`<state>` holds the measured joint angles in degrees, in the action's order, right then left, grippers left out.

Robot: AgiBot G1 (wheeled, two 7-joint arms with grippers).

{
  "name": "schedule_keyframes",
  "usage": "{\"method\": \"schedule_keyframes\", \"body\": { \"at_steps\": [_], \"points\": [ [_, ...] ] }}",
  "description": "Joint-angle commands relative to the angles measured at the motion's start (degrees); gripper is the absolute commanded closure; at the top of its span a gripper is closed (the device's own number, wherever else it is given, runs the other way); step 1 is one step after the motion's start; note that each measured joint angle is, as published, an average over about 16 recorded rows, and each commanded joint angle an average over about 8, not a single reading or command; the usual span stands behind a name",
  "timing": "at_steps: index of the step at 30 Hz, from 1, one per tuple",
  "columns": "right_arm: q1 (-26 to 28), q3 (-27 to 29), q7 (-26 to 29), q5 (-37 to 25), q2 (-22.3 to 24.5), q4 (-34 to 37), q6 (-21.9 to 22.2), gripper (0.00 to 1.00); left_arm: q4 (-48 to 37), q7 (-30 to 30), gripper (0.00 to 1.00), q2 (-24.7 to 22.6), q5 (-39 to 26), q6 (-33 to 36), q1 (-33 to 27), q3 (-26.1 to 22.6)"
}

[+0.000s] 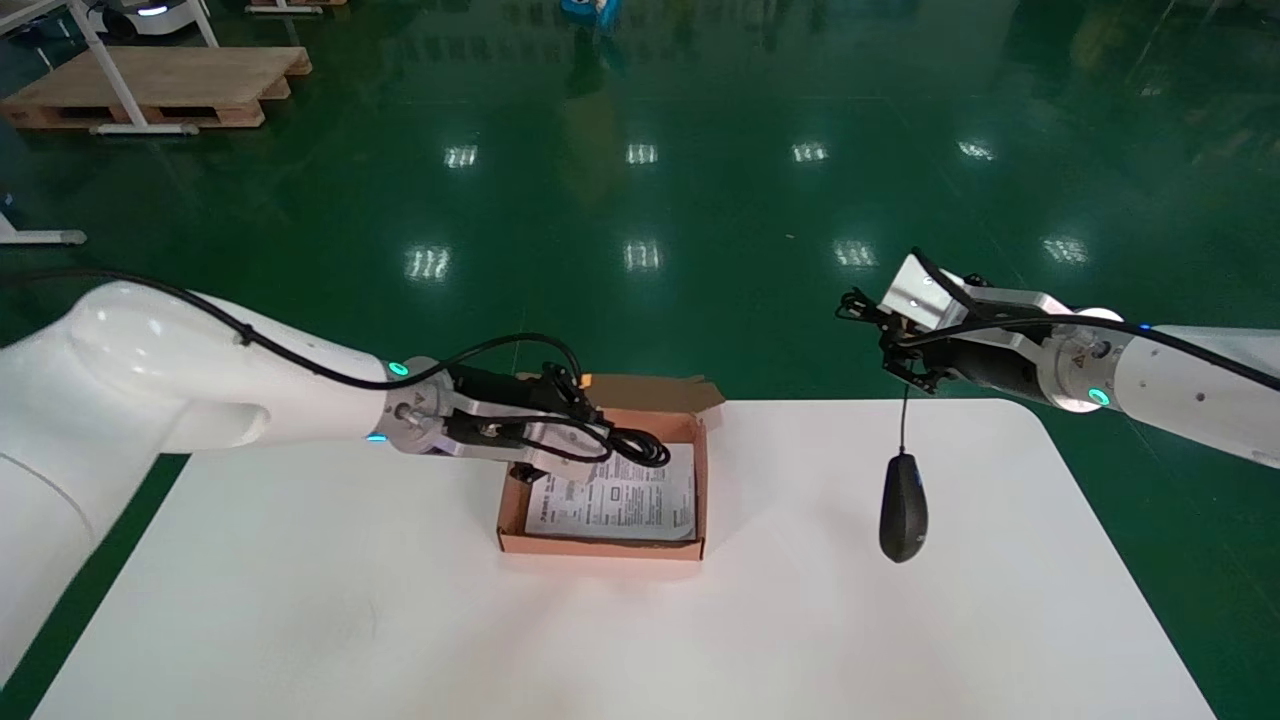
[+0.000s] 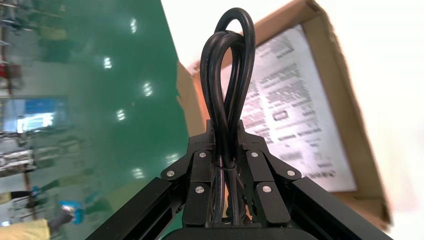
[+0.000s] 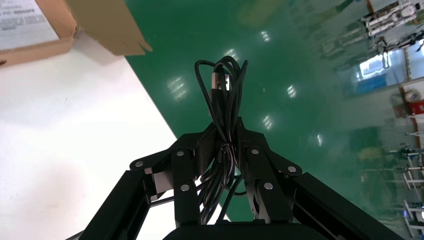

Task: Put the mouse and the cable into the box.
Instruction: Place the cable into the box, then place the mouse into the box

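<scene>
Mid-frame, the left gripper (image 1: 585, 425), closed on the coiled cable (image 1: 635, 447), hovers over the box (image 1: 600, 546); it should lower before releasing so the loops land inside. At right, the right gripper (image 1: 890, 345) pinches the cord (image 1: 904, 420), with the mouse (image 1: 903, 508) hanging below.

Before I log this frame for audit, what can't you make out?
1. The sheet's wording: too small in head view, blurred in left wrist view.
2. The mouse under the right claw: outside right wrist view; head view can't show whether it touches the table.
3. The cable's ends: hidden inside the left claw, left wrist view.
</scene>
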<state>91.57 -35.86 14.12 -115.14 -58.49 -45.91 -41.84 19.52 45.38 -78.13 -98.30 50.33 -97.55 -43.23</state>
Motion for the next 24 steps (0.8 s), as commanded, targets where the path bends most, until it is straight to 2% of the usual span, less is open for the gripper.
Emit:
{"method": "schedule_keyframes", "body": {
  "at_steps": [1,8,17,18,24],
  "points": [
    [0.01,0.01,0.00,0.00,0.00,0.00,0.00,1.00,1.11,0.22,1.00,0.03,-0.29,-1.26,0.77,-0.25],
    [0.01,0.01,0.00,0.00,0.00,0.00,0.00,1.00,9.34,0.63,1.00,-0.55,0.73,-12.26,7.03,-7.05],
    [0.01,0.01,0.00,0.00,0.00,0.00,0.00,1.00,9.72,-2.40,0.99,-0.39,4.25,-16.15,7.56,-15.37],
    [0.01,0.01,0.00,0.00,0.00,0.00,0.00,1.00,9.51,-2.75,0.94,-0.37,4.64,-16.34,7.44,-16.07],
    [-0.01,0.01,0.02,0.01,0.02,-0.03,-0.02,1.00,8.80,-4.88,0.20,-0.41,7.05,-16.81,7.01,-19.18]
  ]
}}
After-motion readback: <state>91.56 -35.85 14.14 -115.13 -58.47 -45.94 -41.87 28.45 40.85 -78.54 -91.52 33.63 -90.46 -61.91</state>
